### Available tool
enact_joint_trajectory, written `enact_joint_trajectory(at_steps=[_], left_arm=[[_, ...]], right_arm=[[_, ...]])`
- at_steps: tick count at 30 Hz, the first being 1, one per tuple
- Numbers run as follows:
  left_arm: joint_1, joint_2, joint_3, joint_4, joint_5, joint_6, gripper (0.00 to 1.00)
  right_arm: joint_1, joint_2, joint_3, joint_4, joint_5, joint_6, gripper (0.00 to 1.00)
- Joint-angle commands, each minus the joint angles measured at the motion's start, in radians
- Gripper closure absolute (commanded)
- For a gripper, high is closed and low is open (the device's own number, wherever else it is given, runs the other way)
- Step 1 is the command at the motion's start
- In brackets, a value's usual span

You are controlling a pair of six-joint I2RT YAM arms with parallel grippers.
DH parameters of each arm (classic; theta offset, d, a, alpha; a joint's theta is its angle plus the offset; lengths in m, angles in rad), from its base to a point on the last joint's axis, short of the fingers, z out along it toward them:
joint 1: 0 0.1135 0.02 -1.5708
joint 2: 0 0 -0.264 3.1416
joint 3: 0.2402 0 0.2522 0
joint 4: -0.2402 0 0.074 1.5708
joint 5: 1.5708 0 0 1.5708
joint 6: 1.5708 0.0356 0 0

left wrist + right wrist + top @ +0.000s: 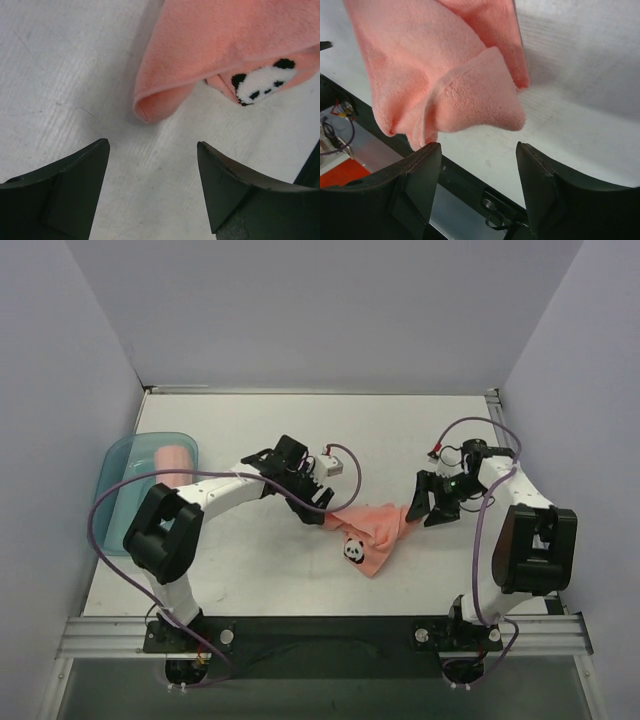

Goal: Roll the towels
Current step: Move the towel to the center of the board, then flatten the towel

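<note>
A crumpled salmon-pink towel (368,530) with a panda patch lies on the white table between the arms. A second towel, rolled into a pink cylinder (175,457), sits in the teal tray (120,472). My left gripper (318,502) stands open just left of the crumpled towel, whose folded corner (165,95) lies a little past its fingertips. My right gripper (427,506) is open at the towel's right end. In the right wrist view a bunched fold (470,100) lies just ahead of the fingertips, with nothing between them.
The teal tray stands at the far left by the wall. A small white box (333,462) on a cable sits behind the left gripper. The table's near edge and a metal rail (330,632) run in front of the towel.
</note>
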Motion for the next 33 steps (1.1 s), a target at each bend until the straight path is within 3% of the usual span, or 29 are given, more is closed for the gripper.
enact_joint_trajectory(at_steps=[1,7,9,12,15,16,18,26,30,31,33], left_arm=[[0.002,0.065,0.085,0.063,-0.034,-0.027,0.20],[-0.009,0.151,0.141,0.071,0.015,-0.029,0.26],[-0.015,0.171,0.147,0.073,0.026,-0.018,0.28],[-0.020,0.196,0.159,0.066,0.043,-0.016,0.42],[-0.015,0.216,0.191,0.041,0.049,-0.019,0.67],[-0.012,0.219,0.203,0.027,0.049,-0.018,0.82],[-0.004,0.208,0.248,-0.015,0.055,-0.010,1.00],[0.058,-0.039,0.291,-0.029,0.009,0.062,1.00],[0.066,-0.106,0.375,-0.114,-0.016,0.140,1.00],[0.068,-0.122,0.374,-0.127,-0.026,0.157,1.00],[0.068,-0.178,0.346,-0.138,-0.103,0.207,1.00]], right_arm=[[-0.011,0.034,0.073,-0.022,-0.119,0.049,0.38],[-0.011,0.121,0.125,-0.020,-0.203,0.104,0.35],[-0.011,0.146,0.133,-0.020,-0.217,0.111,0.38],[-0.011,0.181,0.144,-0.020,-0.225,0.115,0.53],[-0.012,0.192,0.162,-0.023,-0.214,0.103,0.76],[-0.012,0.192,0.188,-0.025,-0.211,0.100,0.90],[-0.018,0.186,0.228,-0.033,-0.200,0.094,1.00],[-0.086,0.155,0.574,-0.155,-0.168,-0.020,1.00],[-0.089,0.167,0.706,-0.224,-0.143,-0.079,1.00],[-0.087,0.172,0.720,-0.244,-0.139,-0.095,0.95],[-0.083,0.166,0.704,-0.292,-0.140,-0.115,0.67]])
